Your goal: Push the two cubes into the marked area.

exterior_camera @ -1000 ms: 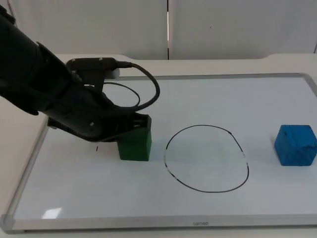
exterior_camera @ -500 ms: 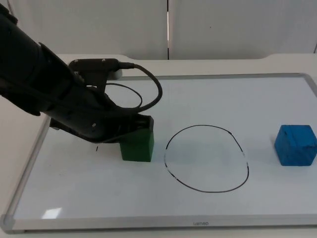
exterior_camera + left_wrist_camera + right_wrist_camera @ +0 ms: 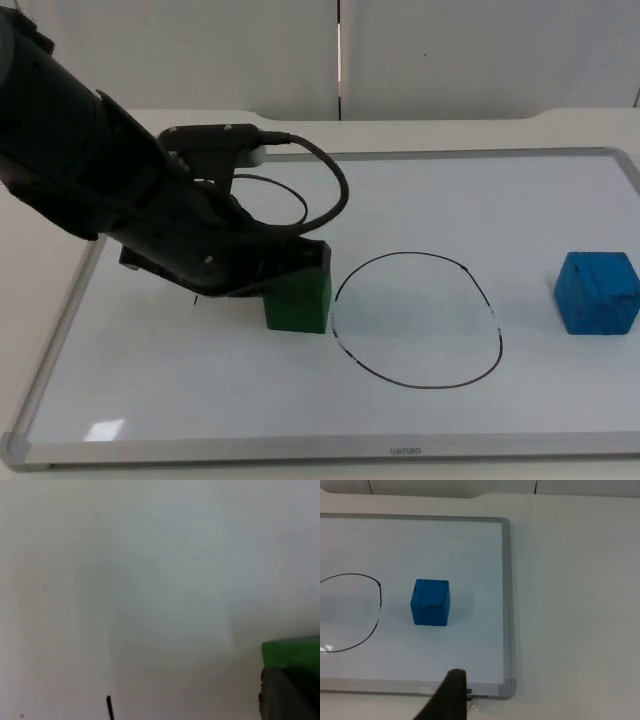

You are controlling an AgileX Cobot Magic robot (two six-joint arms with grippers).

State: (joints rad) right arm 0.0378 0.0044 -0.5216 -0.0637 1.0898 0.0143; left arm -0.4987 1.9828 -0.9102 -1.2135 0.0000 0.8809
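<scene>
Top view: a white whiteboard with a grey metal frame [image 3: 60,330] lies on the white desk [image 3: 45,250]. The black left arm [image 3: 90,170] reaches across the board from the left, and the left tool [image 3: 300,262] sits low against the small green cube [image 3: 298,300], touching its upper left side; whether its fingers are spread or closed cannot be told. The green cube stands on the board just outside the left edge of the hand-drawn black oval outline [image 3: 417,318] that marks the target area, almost touching the line. The small blue cube [image 3: 597,291] rests on the board well apart from the oval, to its right, near the frame.

Left wrist view: the green cube [image 3: 290,652] shows as a green block directly against a dark grey fingertip [image 3: 287,695] of the left tool, on the bare white board surface [image 3: 150,580]. A short black pen mark [image 3: 109,707] lies on the board.

Right wrist view: the right arm waits off the board. One black fingertip [image 3: 447,695] of the right tool stands above the board's near frame [image 3: 506,605]; its state cannot be told. The blue cube [image 3: 430,602] sits upright between the oval's line [image 3: 379,610] and the frame, apart from both.
</scene>
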